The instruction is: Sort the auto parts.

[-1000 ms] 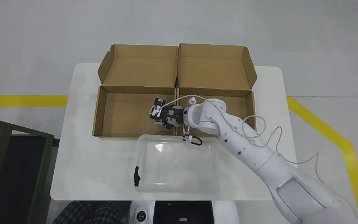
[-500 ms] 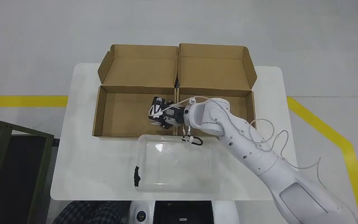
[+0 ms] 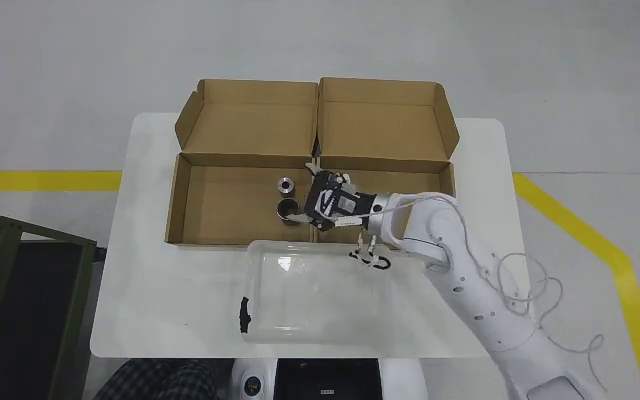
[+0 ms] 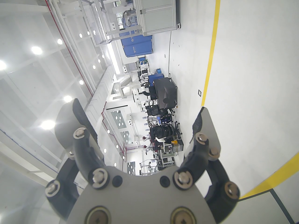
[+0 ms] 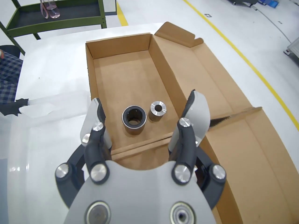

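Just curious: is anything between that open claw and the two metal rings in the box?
Nothing visible: the open right gripper faces the larger ring and smaller ring, both upright on the box floor.

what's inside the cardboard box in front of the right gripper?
Two upright parts, side by side: a larger dark-rimmed ring and a smaller metal bushing. The right gripper hangs over the box's middle divider.

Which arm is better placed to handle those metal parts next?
Probably the right: the right hand, open, hangs over the cardboard box beside the two metal parts; the left hand points away at the hall.
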Controlling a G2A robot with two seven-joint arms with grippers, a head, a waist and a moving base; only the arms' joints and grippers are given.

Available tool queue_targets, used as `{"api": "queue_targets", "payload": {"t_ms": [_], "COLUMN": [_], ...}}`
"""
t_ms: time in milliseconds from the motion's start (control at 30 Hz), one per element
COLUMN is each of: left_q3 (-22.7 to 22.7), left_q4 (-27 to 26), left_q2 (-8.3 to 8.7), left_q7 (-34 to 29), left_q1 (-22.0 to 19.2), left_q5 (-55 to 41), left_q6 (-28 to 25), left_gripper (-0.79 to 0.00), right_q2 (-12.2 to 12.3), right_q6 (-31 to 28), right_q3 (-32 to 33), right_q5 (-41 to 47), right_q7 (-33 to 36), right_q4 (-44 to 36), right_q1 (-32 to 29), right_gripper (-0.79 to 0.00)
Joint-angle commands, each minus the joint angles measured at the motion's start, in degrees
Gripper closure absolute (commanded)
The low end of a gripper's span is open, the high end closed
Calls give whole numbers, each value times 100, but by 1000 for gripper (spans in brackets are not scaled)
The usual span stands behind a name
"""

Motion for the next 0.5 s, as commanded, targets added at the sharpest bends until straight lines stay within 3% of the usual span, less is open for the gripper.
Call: {"api": "queue_targets", "payload": {"t_ms": [0, 200, 467], "left_q3": [0, 0, 0], "left_q4": [0, 0, 0], "left_q2": [0, 0, 0], "left_q7": [0, 0, 0], "left_q1": [0, 0, 0], "left_q5": [0, 0, 0], "left_q6": [0, 0, 0], "left_gripper": [-785, -785, -785], "right_q2": [84, 259, 397], "right_q6": [-13, 50, 287], "right_q3": [344, 1107, 1874], "right_q5": [-163, -515, -743], "right_q7": [-181, -689, -1374], "right_q4": [-267, -771, -1086], "right_q1": [-369, -1259, -2282], "right_gripper": [-634, -785, -785]}}
